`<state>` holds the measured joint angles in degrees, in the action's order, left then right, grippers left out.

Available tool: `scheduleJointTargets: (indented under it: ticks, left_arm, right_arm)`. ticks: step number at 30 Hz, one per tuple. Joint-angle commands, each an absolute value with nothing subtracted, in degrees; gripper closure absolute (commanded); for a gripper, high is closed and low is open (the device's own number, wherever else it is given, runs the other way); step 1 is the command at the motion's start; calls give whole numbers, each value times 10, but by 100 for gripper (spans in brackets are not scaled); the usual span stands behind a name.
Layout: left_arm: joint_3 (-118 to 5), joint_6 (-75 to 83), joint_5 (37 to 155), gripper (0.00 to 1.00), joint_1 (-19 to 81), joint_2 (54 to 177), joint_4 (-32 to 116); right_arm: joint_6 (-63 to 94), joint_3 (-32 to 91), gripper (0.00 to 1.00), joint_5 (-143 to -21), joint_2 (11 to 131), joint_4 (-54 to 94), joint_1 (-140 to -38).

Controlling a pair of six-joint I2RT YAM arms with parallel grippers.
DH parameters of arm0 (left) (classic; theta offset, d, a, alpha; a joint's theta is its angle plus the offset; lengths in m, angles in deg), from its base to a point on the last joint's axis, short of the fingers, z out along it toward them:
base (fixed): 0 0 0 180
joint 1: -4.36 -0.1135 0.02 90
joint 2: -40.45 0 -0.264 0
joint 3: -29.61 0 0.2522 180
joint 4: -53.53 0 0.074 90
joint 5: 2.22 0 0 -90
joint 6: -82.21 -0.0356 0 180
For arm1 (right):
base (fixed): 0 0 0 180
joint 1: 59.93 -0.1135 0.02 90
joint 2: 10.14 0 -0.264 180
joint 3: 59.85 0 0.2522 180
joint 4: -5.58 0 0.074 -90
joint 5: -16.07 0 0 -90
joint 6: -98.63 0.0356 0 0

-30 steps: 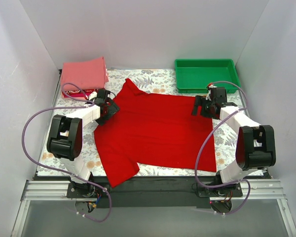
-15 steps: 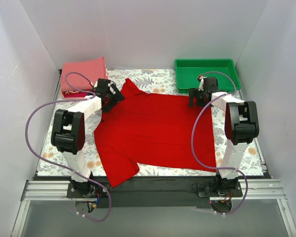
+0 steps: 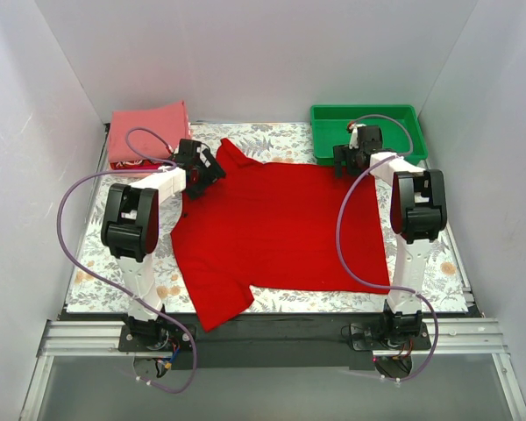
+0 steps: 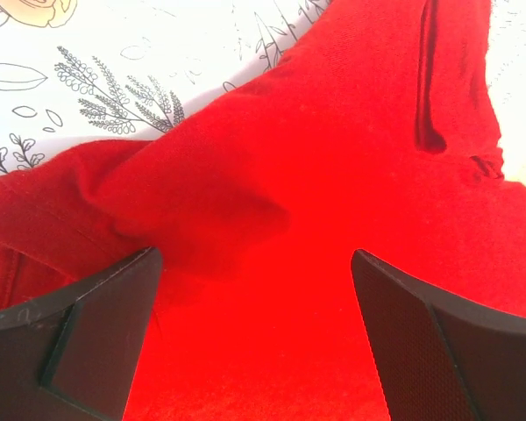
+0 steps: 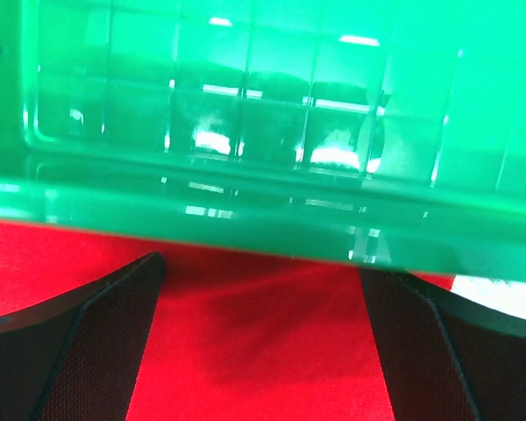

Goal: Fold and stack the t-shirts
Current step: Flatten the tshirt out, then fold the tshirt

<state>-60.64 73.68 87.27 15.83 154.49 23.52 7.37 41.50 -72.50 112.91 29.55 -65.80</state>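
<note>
A plain bright red t-shirt [image 3: 276, 228] lies spread flat on the floral table cover. My left gripper [image 3: 207, 168] is open at the shirt's far left corner, by the upper sleeve; in the left wrist view its jaws stand wide apart over rumpled red cloth [image 4: 254, 263]. My right gripper [image 3: 344, 163] is open at the shirt's far right corner, right against the green tray; in the right wrist view the red cloth [image 5: 259, 351] lies between its jaws. A folded salmon-pink t-shirt [image 3: 147, 132] tops a stack at the far left, with a magenta-patterned edge showing under it.
The green plastic tray [image 3: 368, 132] stands at the far right corner; its near wall crosses the middle of the right wrist view [image 5: 263, 132]. White walls close in the table on three sides. Purple cables loop from both arms.
Both arms have reached farther back. The left gripper moved up to the shirt's far left corner and the right gripper up to the tray's near wall. The shirt shifted slightly.
</note>
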Motion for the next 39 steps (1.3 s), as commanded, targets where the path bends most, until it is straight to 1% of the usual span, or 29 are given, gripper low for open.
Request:
scheduleJointTargets:
  ticks: [1, 7, 12, 17, 19, 21, 24, 26, 27, 28, 30, 31, 32, 34, 35, 37, 39]
  left_arm:
    - [-610, 739, 877, 10, 161, 1548, 223]
    - [-606, 737, 864, 11, 161, 1512, 220]
    - [-590, 756, 841, 10, 174, 1444, 166]
    - [-483, 797, 778, 10, 224, 1295, 121]
    - [-440, 835, 752, 10, 253, 1255, 101]
    - [-386, 861, 755, 10, 268, 1197, 63]
    - [-325, 904, 743, 10, 324, 1118, -17]
    - [-284, 948, 749, 10, 406, 1061, -63]
    - [-284, 963, 759, 10, 407, 1046, -77]
    - [-261, 975, 769, 10, 447, 1034, -88]
    - [-245, 1028, 778, 12, 493, 1012, -136]
    - [-238, 1051, 773, 12, 545, 1008, -158]
    - [-235, 1115, 768, 12, 571, 1008, -184]
    - [-227, 1159, 770, 12, 634, 1011, -247]
    - [-227, 1198, 770, 13, 651, 1013, -279]
    - [-225, 1217, 775, 17, 688, 1016, -292]
    - [-225, 1218, 785, 25, 703, 1021, -286]
  right_arm:
    - [54, 447, 2, -708, 1158, 305, -651]
    - [48, 459, 2, -731, 1144, 308, -651]
    - [67, 432, 2, -753, 1071, 315, -657]
    - [82, 374, 2, -702, 986, 316, -675]
    - [126, 347, 2, -680, 932, 315, -677]
    - [179, 298, 2, -666, 875, 312, -678]
    - [231, 224, 2, -657, 800, 307, -678]
    - [248, 181, 2, -657, 754, 307, -678]
    - [248, 181, 2, -659, 741, 307, -678]
    - [254, 157, 2, -663, 728, 308, -678]
    - [259, 132, 2, -668, 695, 308, -678]
    - [263, 110, 2, -667, 685, 307, -678]
    - [265, 100, 2, -661, 677, 308, -678]
    - [273, 76, 2, -658, 656, 309, -678]
    - [278, 70, 2, -666, 651, 309, -678]
    - [282, 59, 2, -686, 637, 308, -678]
    - [291, 41, 2, -708, 619, 311, -678]
